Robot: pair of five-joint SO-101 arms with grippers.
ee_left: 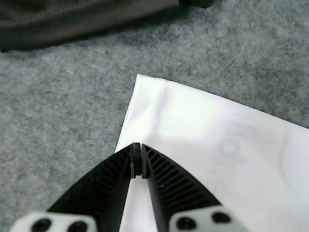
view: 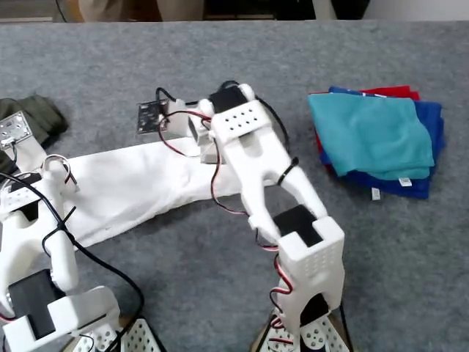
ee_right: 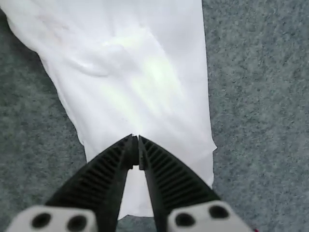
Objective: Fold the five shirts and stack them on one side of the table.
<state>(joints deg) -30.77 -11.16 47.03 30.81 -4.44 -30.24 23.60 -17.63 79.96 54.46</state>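
white shirt (view: 139, 191) lies flat on the counter (view: 410, 249) as a long strip, long axis running arm to arm; left gripper (ee_left: 137, 163) clenched over one short end; right gripper (ee_right: 135, 145) clenched over the opposite end; can't tell if cloth is pinched; dark green shirt (view: 37, 114) just past the white shirt's left-arm end; folded stack (view: 374, 139) well past its other end; likely next an end-to-end fold, each arm nearest its own end

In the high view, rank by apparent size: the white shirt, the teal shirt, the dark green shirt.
1. white shirt, spread out.
2. teal shirt, folded.
3. dark green shirt, smallest as seen, though an arm covers part of it.
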